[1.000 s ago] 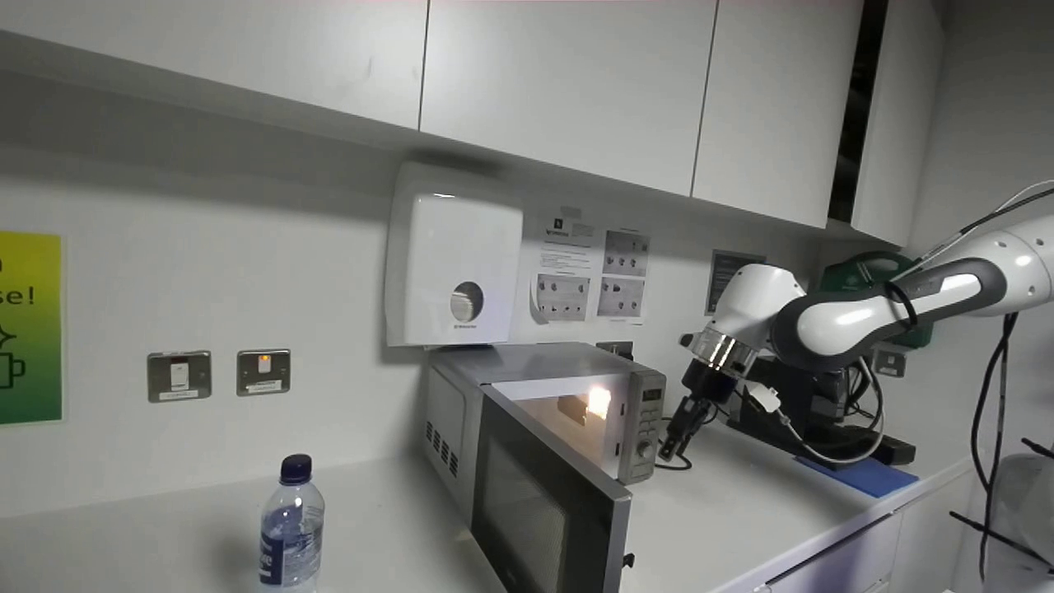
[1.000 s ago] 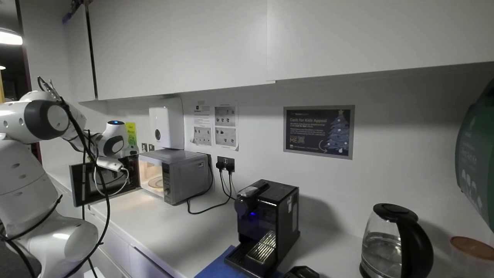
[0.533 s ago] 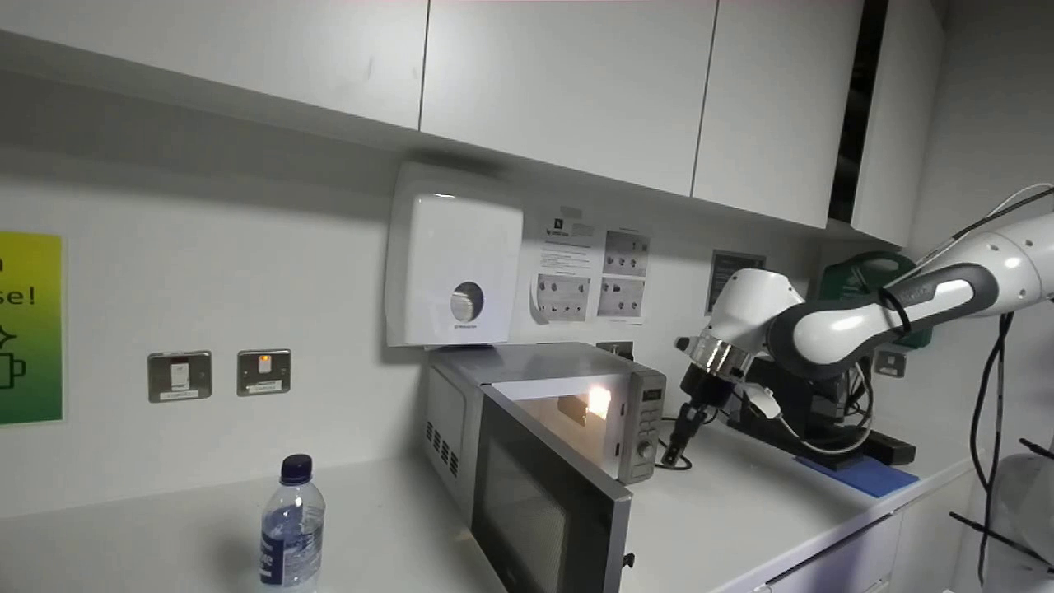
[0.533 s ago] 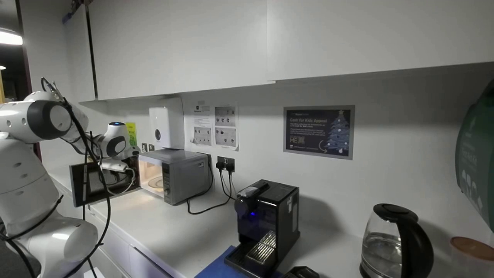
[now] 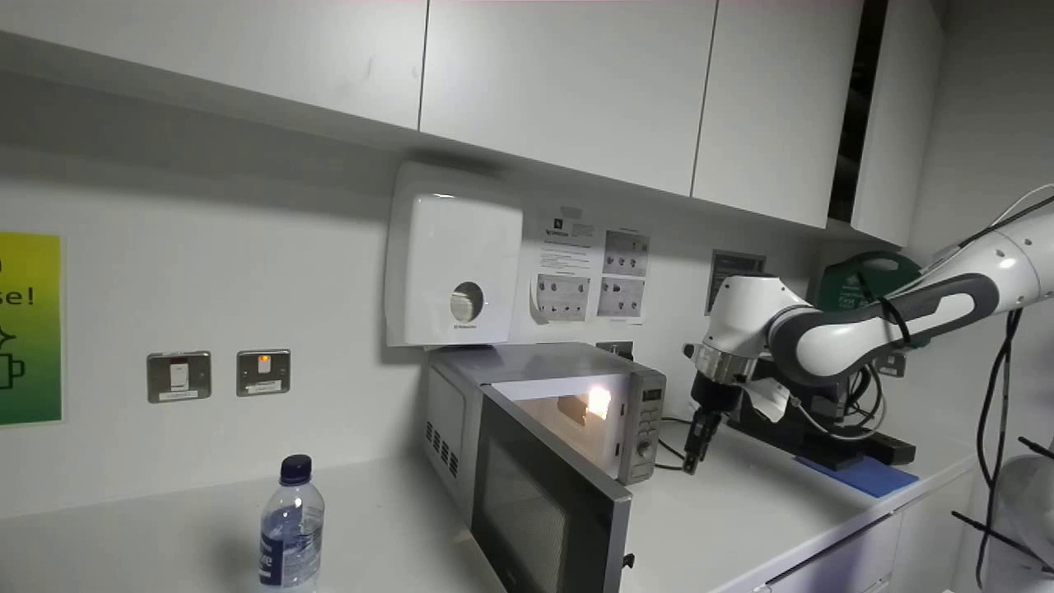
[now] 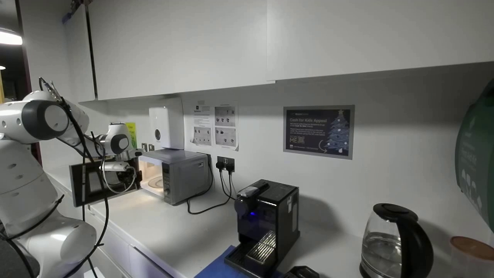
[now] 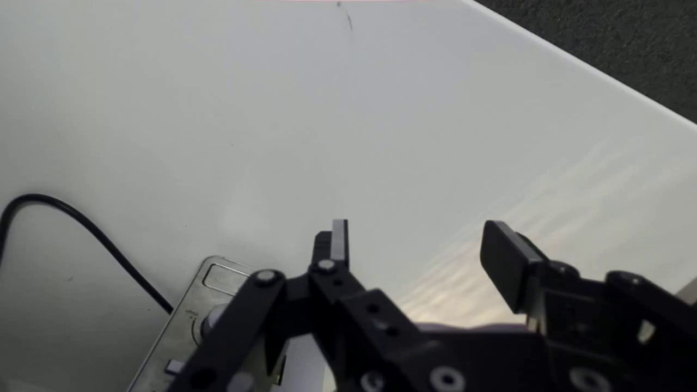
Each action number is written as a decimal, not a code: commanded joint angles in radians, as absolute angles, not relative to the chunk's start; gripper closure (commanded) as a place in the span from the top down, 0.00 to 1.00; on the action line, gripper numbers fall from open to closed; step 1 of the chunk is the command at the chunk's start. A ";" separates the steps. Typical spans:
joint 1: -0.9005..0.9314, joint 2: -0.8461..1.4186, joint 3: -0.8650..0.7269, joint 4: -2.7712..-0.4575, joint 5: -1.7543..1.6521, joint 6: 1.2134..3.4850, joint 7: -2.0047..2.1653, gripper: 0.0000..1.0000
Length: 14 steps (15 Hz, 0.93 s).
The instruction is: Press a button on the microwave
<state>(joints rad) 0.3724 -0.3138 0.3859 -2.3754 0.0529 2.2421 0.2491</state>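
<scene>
The silver-grey microwave [image 5: 535,361] stands on the counter with its dark glass door [image 5: 527,502] swung open and its inside lit. It also shows in an exterior view [image 6: 189,173]. Its control panel [image 5: 645,424] has a small display, buttons and a round knob. In the wrist view, part of the panel [image 7: 177,340] with the knob [image 7: 212,318] shows at lower left, partly hidden behind a finger. My gripper [image 5: 690,468] points down to the right of the panel, apart from it. In the wrist view my gripper [image 7: 414,234] is open and empty over the counter.
A water bottle [image 5: 292,527] stands left of the open door. A black cable [image 7: 90,226] lies on the counter beside the microwave. A coffee machine [image 6: 268,220] on a blue mat [image 6: 220,264] and a kettle [image 6: 397,239] stand farther along. Cupboards [image 5: 568,91] hang above.
My gripper has moved away from the microwave's control panel, rightward and slightly lower in an exterior view, and points more steeply down. The microwave and its open door have not moved.
</scene>
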 commanded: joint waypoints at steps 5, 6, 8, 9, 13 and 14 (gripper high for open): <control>0.359 -0.371 0.445 -2.382 -0.017 2.072 0.386 0.07; 0.354 -0.386 0.455 -2.393 -0.028 2.051 0.428 0.01; 0.351 -0.415 0.473 -2.418 -0.023 2.035 0.527 0.00; 0.350 -0.432 0.483 -2.433 -0.012 2.031 0.581 0.00; 0.350 -0.506 0.518 -2.487 -0.016 1.960 0.767 0.00; 0.349 -0.530 0.522 -2.503 -0.022 1.938 0.805 0.00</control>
<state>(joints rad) 0.3650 -0.4297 0.4980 -2.4447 -0.0039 1.9923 0.7036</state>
